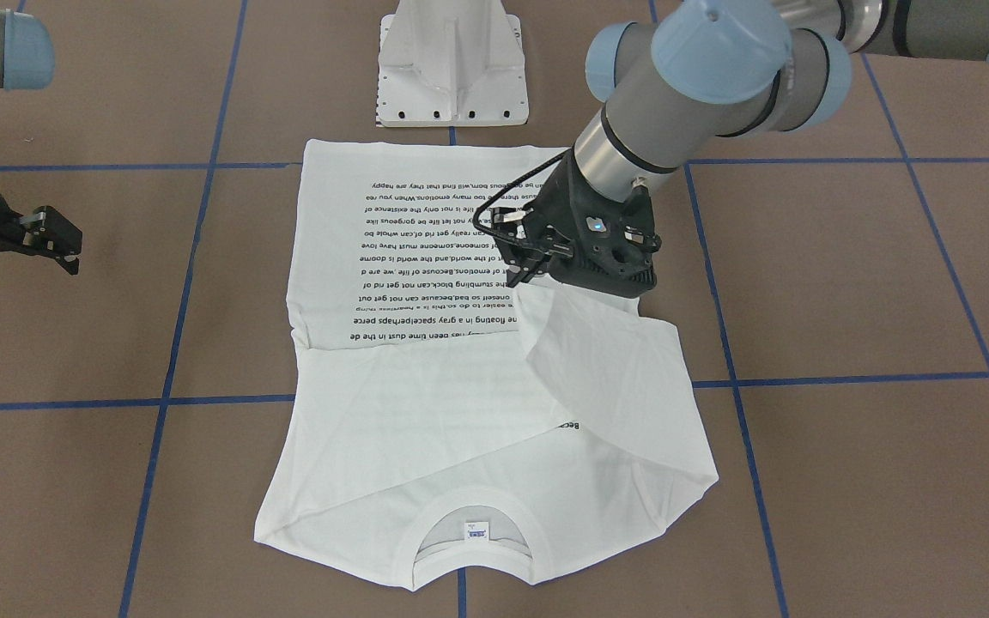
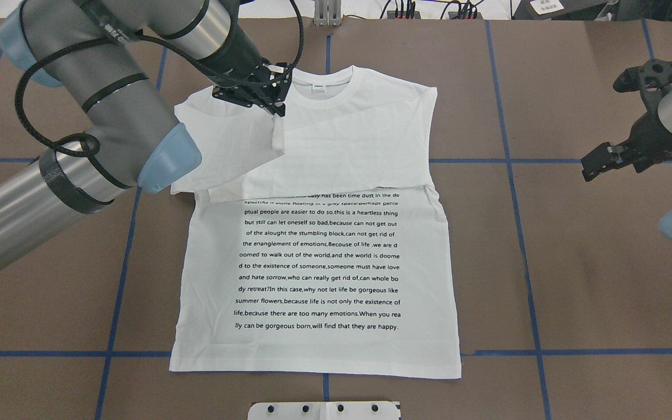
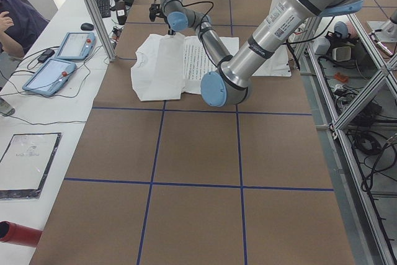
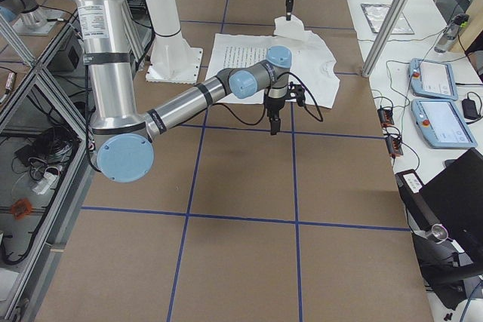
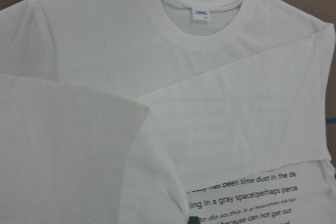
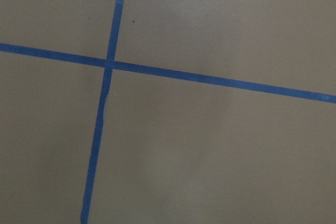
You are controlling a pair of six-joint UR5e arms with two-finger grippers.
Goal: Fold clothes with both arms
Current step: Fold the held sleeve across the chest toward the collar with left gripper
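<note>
One T-shirt [image 2: 324, 256] lay flat on the brown table [image 2: 546, 262], printed side up. Its collar [image 2: 323, 74] pointed away from the robot and its hem sat near the white pedestal base [image 1: 453, 77]. The neck label [image 2: 318, 87] showed inside the collar.

The sleeve on the robot's right [image 2: 359, 160] was folded across the chest, and its lower edge covered the top line of the text block [image 2: 318, 262].

Left gripper [image 2: 278, 111] was over the shirt's left shoulder area, just beside the collar, fingers pointing down. It was pinched closed on the left sleeve [image 2: 237, 146]. The fabric rose in a peak to the fingertips, and the rest of the sleeve draped over the chest below. The left wrist view showed that raised fold in the foreground, with the collar and folded sleeve behind it.

Right gripper [image 2: 591, 169] hung above bare table, well apart from the shirt on the robot's right, holding nothing. Its fingers were wide apart. Its wrist view showed only the brown surface and a blue tape cross [image 6: 109, 65].
</note>
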